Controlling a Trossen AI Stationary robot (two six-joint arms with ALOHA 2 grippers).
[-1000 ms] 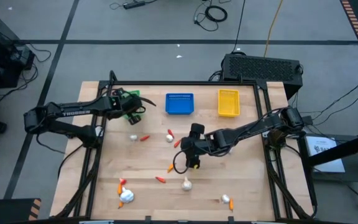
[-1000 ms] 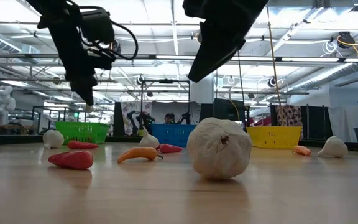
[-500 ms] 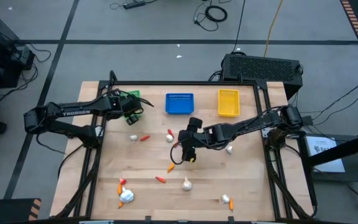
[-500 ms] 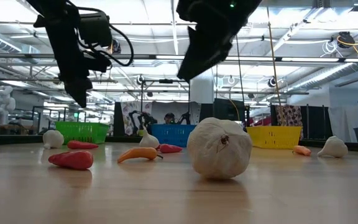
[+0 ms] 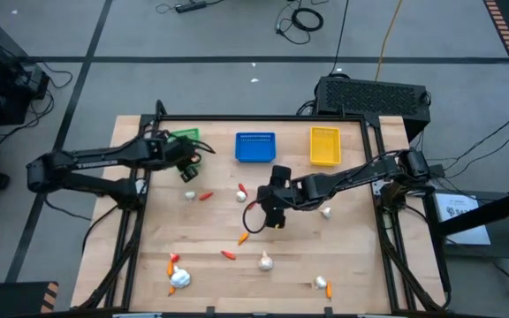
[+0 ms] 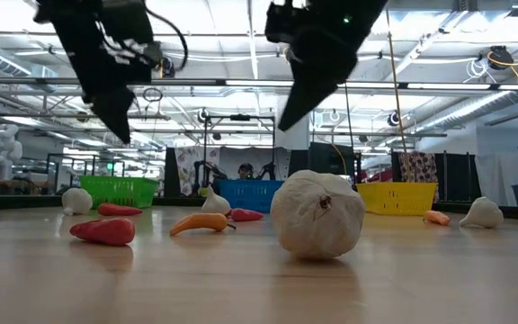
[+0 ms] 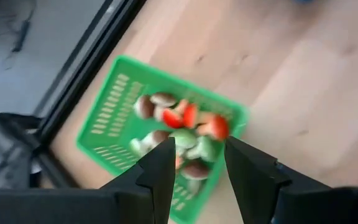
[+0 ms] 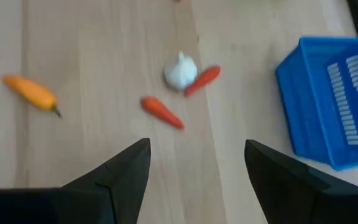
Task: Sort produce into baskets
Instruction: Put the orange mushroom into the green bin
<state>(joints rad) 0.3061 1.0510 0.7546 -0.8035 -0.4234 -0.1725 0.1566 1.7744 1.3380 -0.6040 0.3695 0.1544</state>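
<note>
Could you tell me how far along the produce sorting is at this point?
Done: the green basket holds a heap of small bits. In hand: nothing; the left gripper hangs open above it, the right gripper open over the table's middle. Left: the blue basket and yellow basket look empty; garlic and peppers lie scattered.

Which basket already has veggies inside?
The green basket, under the left gripper. It holds small pieces; the blue basket and yellow basket look empty.
</note>
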